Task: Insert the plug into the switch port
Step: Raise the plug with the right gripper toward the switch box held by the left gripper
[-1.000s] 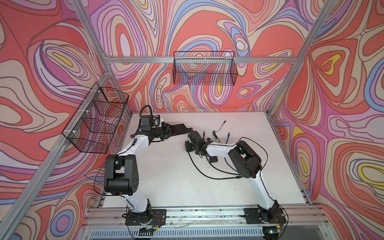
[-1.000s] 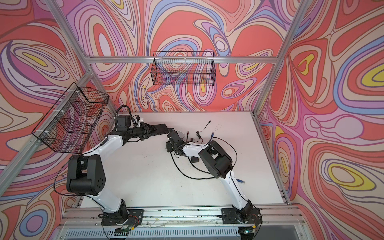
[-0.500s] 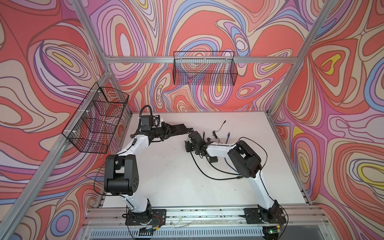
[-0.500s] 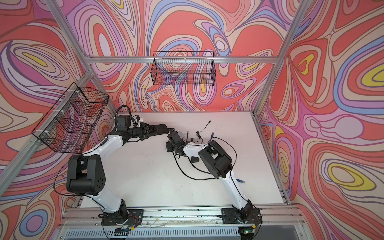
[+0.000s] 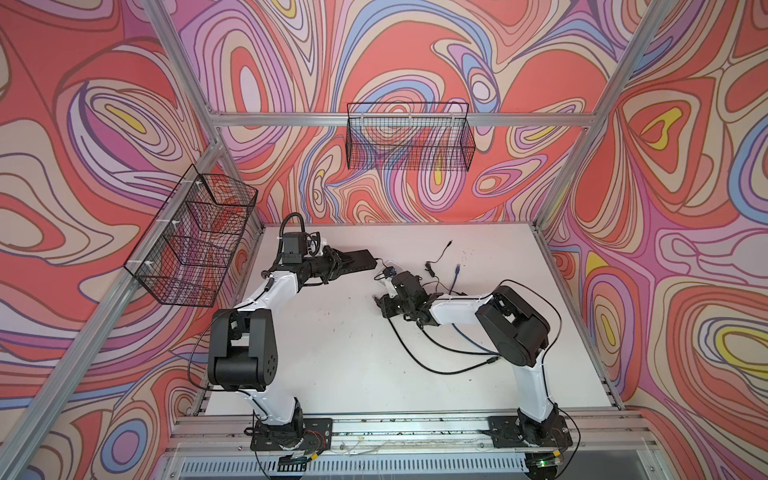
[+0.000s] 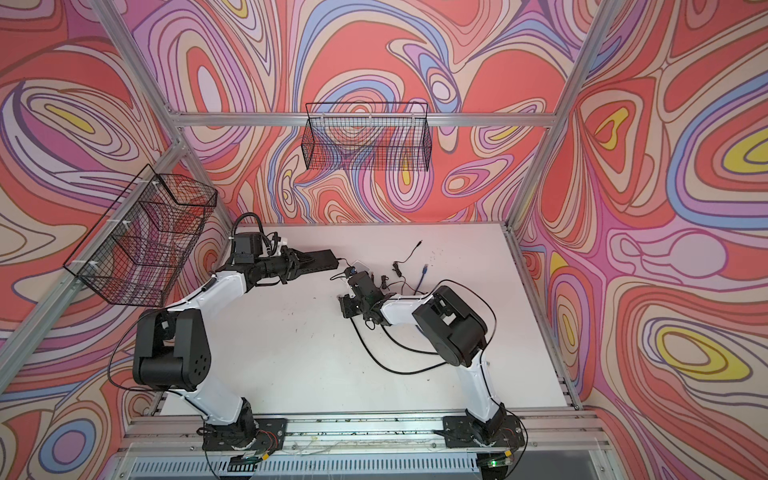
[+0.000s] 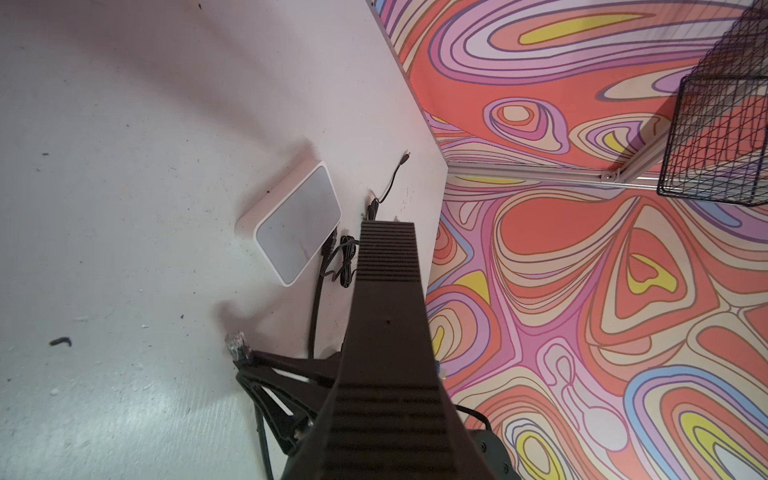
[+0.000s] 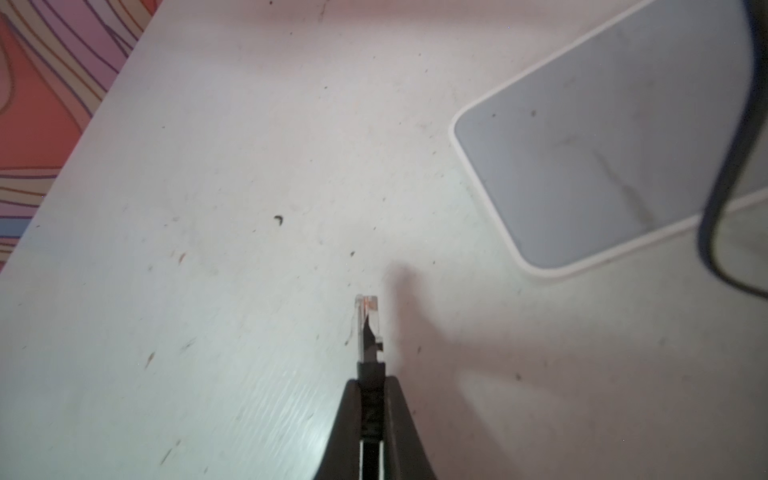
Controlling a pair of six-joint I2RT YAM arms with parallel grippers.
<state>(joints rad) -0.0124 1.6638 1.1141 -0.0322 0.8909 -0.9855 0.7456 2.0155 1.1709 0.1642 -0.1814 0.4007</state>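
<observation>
The switch (image 5: 359, 259) (image 6: 320, 258) is a long black ribbed box. My left gripper (image 5: 338, 264) (image 6: 298, 262) is shut on its near end and holds it level above the back of the table. In the left wrist view the switch (image 7: 388, 316) fills the middle and hides the jaws; no port shows. The plug (image 8: 368, 326) is a clear network plug on a black cable. My right gripper (image 8: 371, 380) (image 5: 380, 305) is shut on the boot just behind it, low over the table. The plug (image 7: 235, 344) lies in front of the switch's far end.
A white flat box with a grey top (image 5: 392, 266) (image 7: 295, 226) (image 8: 582, 166) lies beside the right wrist, with cords at its side. A black cable (image 5: 436, 361) loops over the table. A blue-tipped lead (image 5: 457, 270) and a thin black cord (image 5: 446, 247) lie at the back. Wire baskets (image 5: 409, 137) (image 5: 195, 241) hang on the walls.
The right gripper's jaws have come together on the plug's boot. The left arm stays about where it was; the right arm has moved toward the front right.
</observation>
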